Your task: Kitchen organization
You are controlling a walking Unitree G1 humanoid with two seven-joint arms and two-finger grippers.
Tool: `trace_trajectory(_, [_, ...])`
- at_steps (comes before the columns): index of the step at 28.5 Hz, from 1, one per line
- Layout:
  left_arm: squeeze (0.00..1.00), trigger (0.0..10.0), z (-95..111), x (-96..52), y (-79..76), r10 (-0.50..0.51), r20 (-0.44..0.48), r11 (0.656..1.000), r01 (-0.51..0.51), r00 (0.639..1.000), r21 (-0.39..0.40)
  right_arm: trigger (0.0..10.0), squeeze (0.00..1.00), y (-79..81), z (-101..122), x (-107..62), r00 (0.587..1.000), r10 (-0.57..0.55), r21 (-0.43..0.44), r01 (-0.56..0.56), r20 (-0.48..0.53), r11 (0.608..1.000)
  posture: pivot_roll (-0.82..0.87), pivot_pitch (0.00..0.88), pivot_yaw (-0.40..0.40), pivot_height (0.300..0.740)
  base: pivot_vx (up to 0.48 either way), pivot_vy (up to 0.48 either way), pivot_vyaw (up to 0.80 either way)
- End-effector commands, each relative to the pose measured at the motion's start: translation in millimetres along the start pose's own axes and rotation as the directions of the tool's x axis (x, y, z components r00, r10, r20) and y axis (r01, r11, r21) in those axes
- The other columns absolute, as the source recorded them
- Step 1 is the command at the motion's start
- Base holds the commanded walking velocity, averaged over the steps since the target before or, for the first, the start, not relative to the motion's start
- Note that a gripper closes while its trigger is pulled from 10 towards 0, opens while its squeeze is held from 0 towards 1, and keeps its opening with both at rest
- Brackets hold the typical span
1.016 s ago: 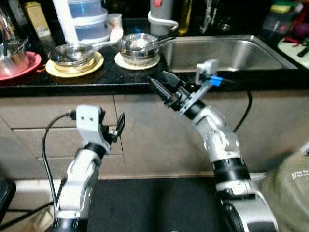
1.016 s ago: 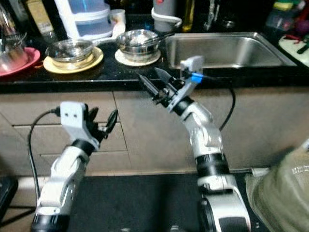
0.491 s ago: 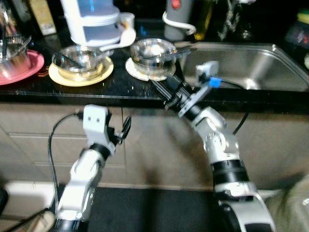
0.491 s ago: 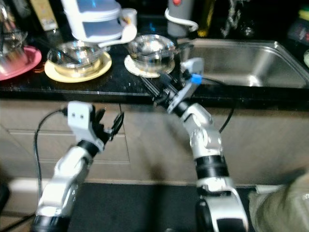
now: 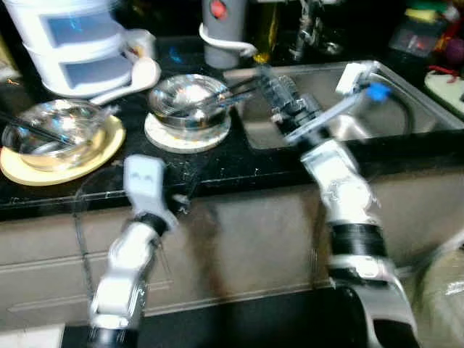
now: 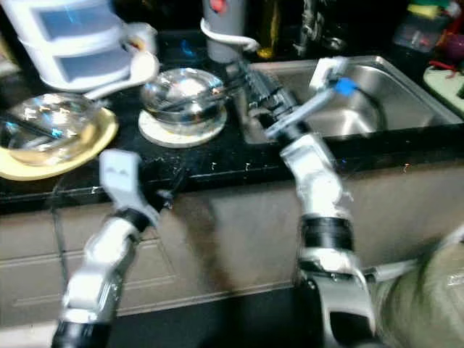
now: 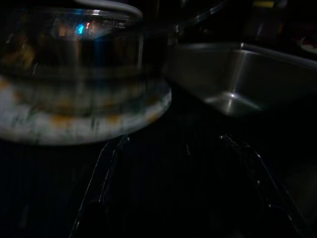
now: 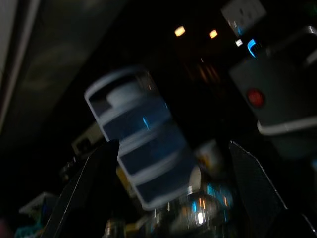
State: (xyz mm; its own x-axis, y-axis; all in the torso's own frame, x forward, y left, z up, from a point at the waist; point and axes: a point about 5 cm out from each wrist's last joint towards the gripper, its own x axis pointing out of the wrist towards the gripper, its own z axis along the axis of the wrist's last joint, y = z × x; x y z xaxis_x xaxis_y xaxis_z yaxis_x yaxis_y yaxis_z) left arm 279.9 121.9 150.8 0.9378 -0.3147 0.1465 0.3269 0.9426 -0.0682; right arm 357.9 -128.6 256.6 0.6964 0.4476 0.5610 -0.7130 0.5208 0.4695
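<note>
A steel bowl [image 5: 185,96] with a utensil in it sits on a white plate [image 5: 190,135] on the black counter [image 5: 239,156]. My right gripper [image 5: 274,83] is raised over the counter's sink edge, just right of that bowl, open and holding nothing. The right wrist view looks between its fingers [image 8: 91,183] at a white stacked container [image 8: 141,153]. My left gripper [image 5: 181,200] is at the counter's front edge below the plate. Its fingers [image 7: 101,193] stand open and the white plate [image 7: 84,116] lies just ahead.
A steel bowl [image 5: 51,130] rests on a yellow plate [image 5: 69,163] at the left. The white stacked container [image 5: 72,40] and a grey appliance [image 5: 221,29] stand at the back. The steel sink [image 5: 348,94] is to the right. A pale bag [image 5: 442,286] lies at lower right.
The camera has come closer to the counter. My right gripper has risen higher above the counter, beside the steel bowl. My left gripper has risen to the counter's edge.
</note>
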Motion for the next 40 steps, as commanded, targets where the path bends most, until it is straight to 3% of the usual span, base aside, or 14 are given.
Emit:
trace_trajectory(1, [0.00,10.0,1.2,-1.7,0.0,-0.018,-0.006,1.000,0.018,1.000,0.000,10.0,0.00,7.2,-3.2,6.5,1.000,0.020,0.025,-0.020,-0.009,0.999,0.07,0.004,-0.061,0.732,0.000,0.000,0.00])
trace_trajectory(8, [0.00,10.0,6.3,0.2,-6.7,-0.053,0.015,0.998,0.052,0.999,0.017,10.0,0.00,7.6,1.7,8.9,1.000,0.014,0.001,-0.014,-0.023,1.000,0.06,0.005,-0.061,0.732,0.000,0.000,0.00])
trace_trajectory(11, [0.00,10.0,11.8,2.1,-9.0,-0.063,0.029,0.997,0.062,0.998,0.048,10.0,0.00,5.9,2.7,9.5,0.997,0.000,-0.060,-0.004,-0.071,0.998,0.06,0.008,-0.063,0.732,0.000,0.000,0.00])
trace_trajectory(19, [0.00,10.0,12.7,2.3,-9.5,-0.065,0.031,0.997,0.064,0.997,0.052,10.0,0.00,5.6,3.1,9.5,0.997,-0.003,-0.068,-0.002,-0.077,0.998,0.06,0.008,-0.063,0.732,0.000,0.000,0.00])
trace_trajectory(22, [0.00,10.0,9.8,0.4,-18.9,-0.098,0.022,0.994,0.097,0.995,0.044,10.0,0.00,3.8,10.5,10.2,0.992,-0.019,-0.140,0.002,-0.121,0.990,0.06,0.011,-0.064,0.732,0.000,0.000,0.00])
trace_trajectory(28, [0.00,10.0,8.7,-2.6,-23.7,-0.130,0.010,0.989,0.129,0.991,0.065,10.0,0.00,-12.0,-6.8,6.0,0.942,-0.179,-0.327,0.080,-0.284,0.942,0.06,0.015,-0.065,0.732,0.000,0.000,0.00])
trace_trajectory(36, [0.00,10.0,6.2,-12.2,-28.6,-0.142,-0.006,0.987,0.142,0.990,0.069,10.0,0.00,-13.9,3.6,8.5,0.950,-0.188,-0.334,0.098,-0.250,0.938,0.06,0.017,-0.066,0.732,0.000,0.000,0.00])
trace_trajectory(40, [0.00,10.0,10.4,-14.4,-33.5,-0.154,0.009,0.984,0.153,0.988,0.095,10.0,0.00,-21.6,4.9,6.5,0.936,-0.248,-0.362,0.146,-0.251,0.920,0.07,0.021,-0.070,0.732,0.000,0.000,0.00])
